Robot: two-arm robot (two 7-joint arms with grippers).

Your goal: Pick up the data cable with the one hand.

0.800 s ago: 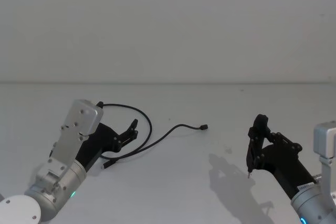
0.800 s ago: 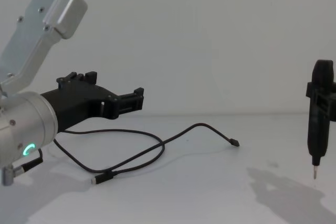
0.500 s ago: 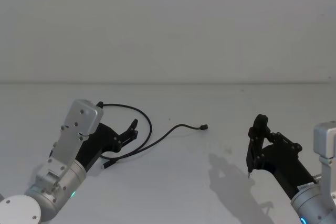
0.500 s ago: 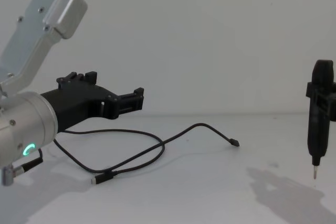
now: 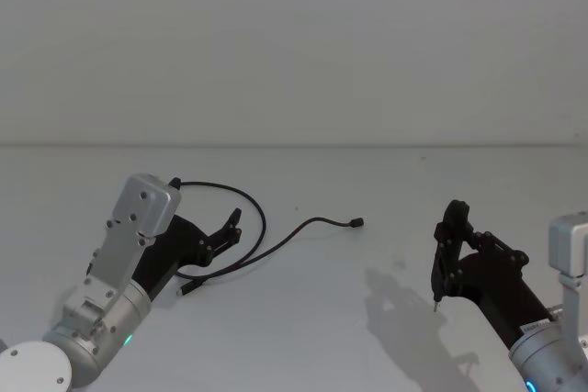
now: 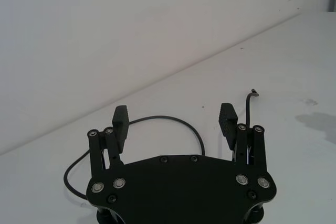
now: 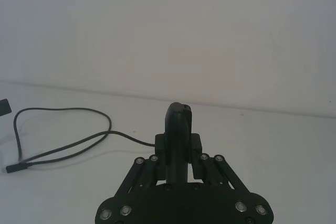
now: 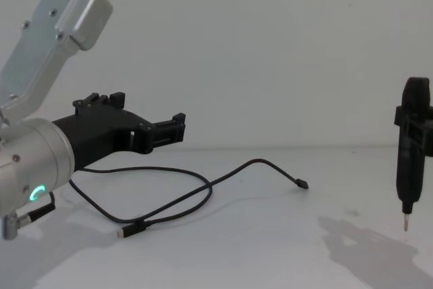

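Nothing has moved, so the pick-up has not started yet.
Our left tool (image 5: 231, 227) hangs with its fingers wide apart just over the data cable (image 5: 316, 219), which lies curled on the white tabletop (image 5: 322, 337). Our right tool (image 5: 452, 243), well apart, grips a black pen (image 8: 409, 160). Behind is a plain white wall (image 5: 294, 43).

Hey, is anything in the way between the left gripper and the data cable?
Nothing visible. The left gripper, open, hangs above the cable, which lies looped on the table. The right gripper, holding a pen tool, is parked far right.
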